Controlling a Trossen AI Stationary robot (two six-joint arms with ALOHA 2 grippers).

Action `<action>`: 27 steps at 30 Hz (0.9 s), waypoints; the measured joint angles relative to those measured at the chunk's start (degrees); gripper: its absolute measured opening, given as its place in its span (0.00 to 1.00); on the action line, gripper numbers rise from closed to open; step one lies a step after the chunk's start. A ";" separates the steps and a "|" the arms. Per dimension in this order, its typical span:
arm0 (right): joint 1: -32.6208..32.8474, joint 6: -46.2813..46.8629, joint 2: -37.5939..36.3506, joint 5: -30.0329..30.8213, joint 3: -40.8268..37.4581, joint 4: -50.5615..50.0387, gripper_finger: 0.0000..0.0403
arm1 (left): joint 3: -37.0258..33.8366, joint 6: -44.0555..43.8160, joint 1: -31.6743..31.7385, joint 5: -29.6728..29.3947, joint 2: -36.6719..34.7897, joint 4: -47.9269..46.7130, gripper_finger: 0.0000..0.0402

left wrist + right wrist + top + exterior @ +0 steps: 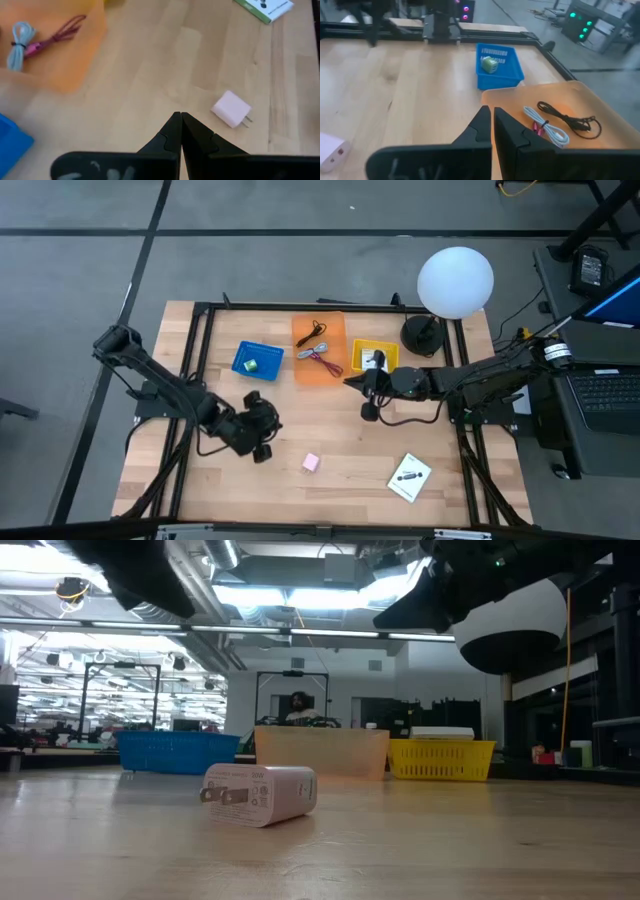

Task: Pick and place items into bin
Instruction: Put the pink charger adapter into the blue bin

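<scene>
Three bins (319,348) at rear, both grippers pressed together, empty.
Left gripper (262,450) near pink charger (311,463); right gripper (366,385) beside yellow bin (356,350); white card (410,478) apart, lamp (455,282) behind.

Pale pink plug-in charger block (262,794) lying on the wooden table (450,840).
Along the table's far edge stand a blue mesh basket (176,752), an orange translucent bin (320,753) and a yellow mesh basket (441,758).

Bare wood lies open around the pink charger (311,463) and white card (410,478) near the front; three bins (319,348) and a lamp (452,285) crowd the far edge.
</scene>
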 joint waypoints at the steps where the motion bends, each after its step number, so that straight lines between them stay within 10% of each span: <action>1: 0.00 0.41 0.00 0.51 0.00 0.00 0.01 | 0.11 -1.23 -0.77 -0.61 0.70 0.04 0.00; 17: 0.19 4.05 0.00 1.31 0.00 -1.28 0.01 | 22.03 5.92 -5.88 -0.18 20.26 -6.85 0.01; 27: 3.05 7.65 2.41 1.38 0.00 -3.19 0.01 | 23.78 16.29 -5.29 -2.51 22.00 -6.97 0.08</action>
